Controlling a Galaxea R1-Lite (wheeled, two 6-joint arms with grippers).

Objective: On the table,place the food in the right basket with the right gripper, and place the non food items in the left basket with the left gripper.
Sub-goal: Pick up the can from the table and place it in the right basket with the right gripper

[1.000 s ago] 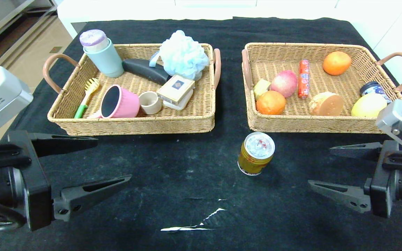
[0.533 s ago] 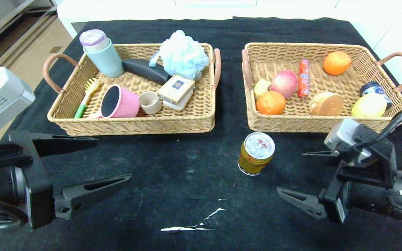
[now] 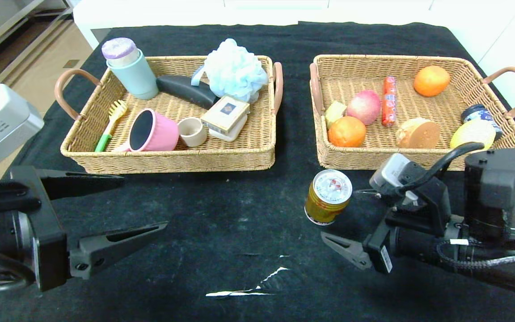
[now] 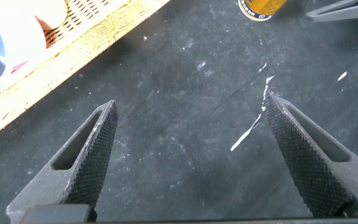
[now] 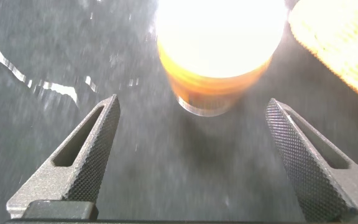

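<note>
My right end effector [image 3: 349, 221] is spread wide, low over the worktop [image 3: 221, 214], just beside the upright gold can [image 3: 328, 197], not touching. Left end effector [image 3: 119, 208] wide too, parked nr the left basket [image 3: 168, 158].

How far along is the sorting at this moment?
Nearly finished. The pink saucepan and card box lie in the left basket; the tuber, sausage stick and lemon lie in the right basket. In hand: the right gripper, open, is lined up on the gold can, not yet gripping. Left: carry the can to the right basket. The left gripper hangs open over the table.
</note>
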